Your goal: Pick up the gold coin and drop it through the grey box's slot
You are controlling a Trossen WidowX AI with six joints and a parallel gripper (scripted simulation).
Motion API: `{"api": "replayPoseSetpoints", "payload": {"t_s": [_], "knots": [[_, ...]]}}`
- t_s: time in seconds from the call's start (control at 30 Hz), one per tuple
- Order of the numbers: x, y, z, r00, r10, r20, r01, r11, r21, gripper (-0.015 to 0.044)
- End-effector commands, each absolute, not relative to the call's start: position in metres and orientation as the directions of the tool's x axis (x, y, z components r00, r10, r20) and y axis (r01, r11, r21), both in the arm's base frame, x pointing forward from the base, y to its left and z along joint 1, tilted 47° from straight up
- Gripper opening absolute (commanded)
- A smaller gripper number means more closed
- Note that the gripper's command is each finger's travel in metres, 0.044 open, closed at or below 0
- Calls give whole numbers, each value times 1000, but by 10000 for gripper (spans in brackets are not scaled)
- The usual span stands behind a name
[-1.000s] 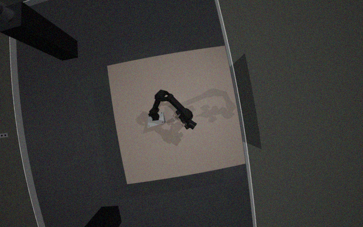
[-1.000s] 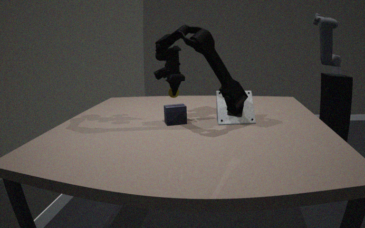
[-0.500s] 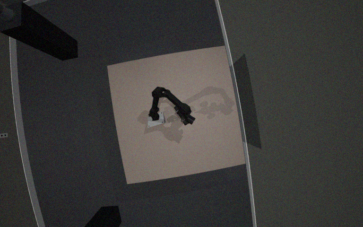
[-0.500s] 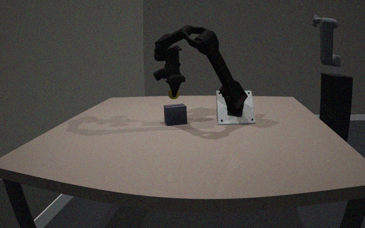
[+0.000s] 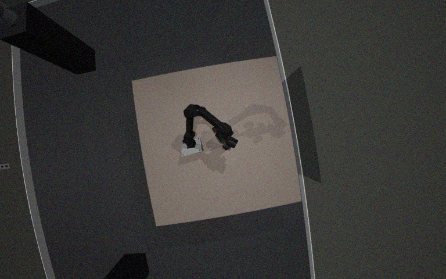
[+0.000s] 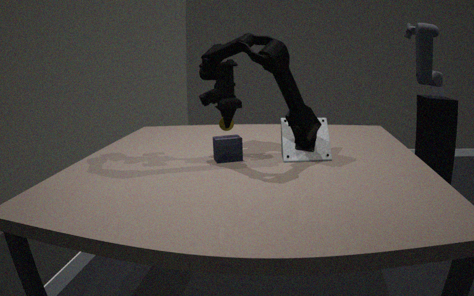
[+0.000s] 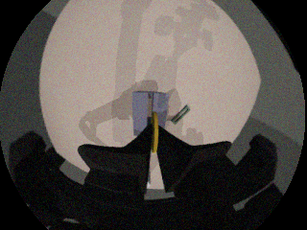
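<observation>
My gripper is shut on the gold coin, which is upright, edge-on in the wrist view. The grey box stands on the table, its slot running along the lid. In the exterior view the coin hangs above the box with a gap below it. In the wrist view the coin is roughly parallel to the slot and overlaps the lid, slightly right of the slot line. The green holder lies empty to the right of the box there. Box, coin and holder are hidden or too unclear in the top view.
The arm's pale mounting plate stands on the table, right of the box in the exterior view. The arm arches from it to above the box. Arm shadows fall across the table. Another grey arm stands on a dark pedestal in the background.
</observation>
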State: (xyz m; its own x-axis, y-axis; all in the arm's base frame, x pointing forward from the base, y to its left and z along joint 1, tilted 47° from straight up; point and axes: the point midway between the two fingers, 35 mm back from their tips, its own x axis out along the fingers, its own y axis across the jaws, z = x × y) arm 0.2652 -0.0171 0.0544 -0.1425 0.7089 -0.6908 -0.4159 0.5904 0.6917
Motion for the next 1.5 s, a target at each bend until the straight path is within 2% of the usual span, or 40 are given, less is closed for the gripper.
{"api": "replayPoseSetpoints", "payload": {"t_s": [0.0, 1.47], "knots": [[266, -18, 53, -142, 709, -691, -415, 591, 692, 0], [264, -8, 52, -145, 708, -691, -410, 593, 693, 0]]}}
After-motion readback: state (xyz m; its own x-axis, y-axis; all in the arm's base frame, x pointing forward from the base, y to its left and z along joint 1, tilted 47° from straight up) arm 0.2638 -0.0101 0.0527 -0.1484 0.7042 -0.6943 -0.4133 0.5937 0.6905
